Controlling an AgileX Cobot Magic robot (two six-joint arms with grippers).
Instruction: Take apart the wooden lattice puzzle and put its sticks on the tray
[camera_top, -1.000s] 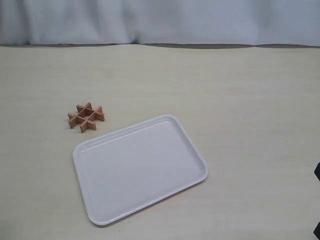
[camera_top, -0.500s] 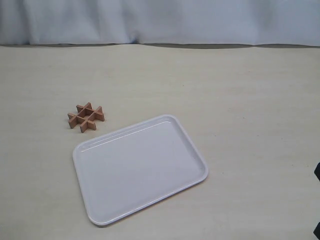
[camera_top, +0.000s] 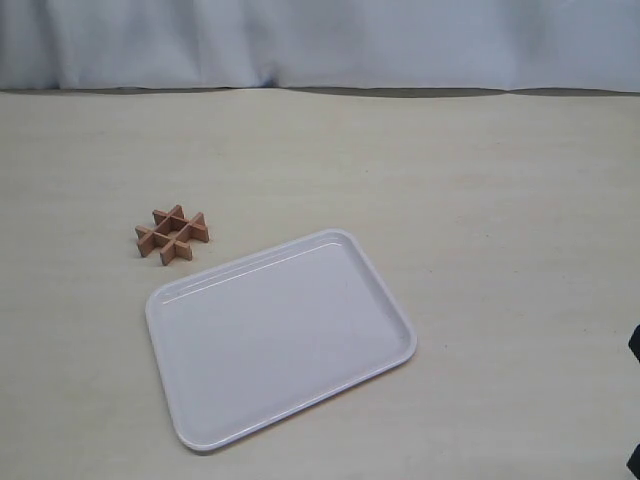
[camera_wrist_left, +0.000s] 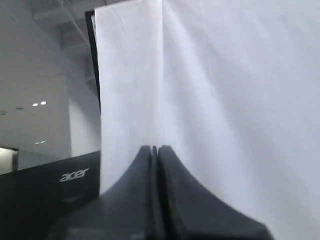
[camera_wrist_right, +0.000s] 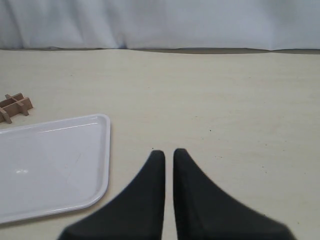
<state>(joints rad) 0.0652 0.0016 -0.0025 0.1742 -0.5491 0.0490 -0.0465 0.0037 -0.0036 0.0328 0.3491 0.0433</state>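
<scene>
I saw the wooden lattice puzzle (camera_top: 172, 235) sitting whole on the table (camera_top: 480, 200) by the tray's (camera_top: 280, 335) far left corner, while my left pincer (camera_wrist_left: 154, 150) and right pincer (camera_wrist_right: 169, 152) stayed away from it, both clenched on nothing.

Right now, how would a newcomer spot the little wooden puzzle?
Find the large white tray on the pale table. Just beyond its far left corner, not touching it, sits the wooden lattice puzzle. It is the only brown thing there, a small hash-shaped grid.
</scene>
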